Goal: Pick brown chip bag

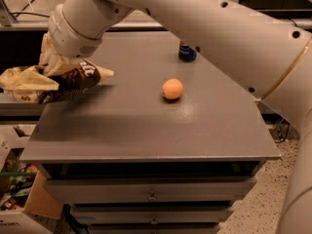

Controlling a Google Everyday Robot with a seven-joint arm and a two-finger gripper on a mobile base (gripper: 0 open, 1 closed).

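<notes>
The brown chip bag (pixel 53 81) is crumpled, with a dark brown part carrying white lettering and a pale yellow end sticking out to the left. It hangs in the air over the left edge of the grey table (pixel 146 130). My gripper (pixel 54 62) is at the end of the big white arm, directly above the bag. It is shut on the bag's top and holds it off the table.
An orange ball-shaped fruit (pixel 172 88) lies mid-table. A small blue can (pixel 186 51) stands at the back, next to the arm. The table has drawers (pixel 151 191) below its front edge. Cardboard boxes (pixel 19 199) sit on the floor at the left.
</notes>
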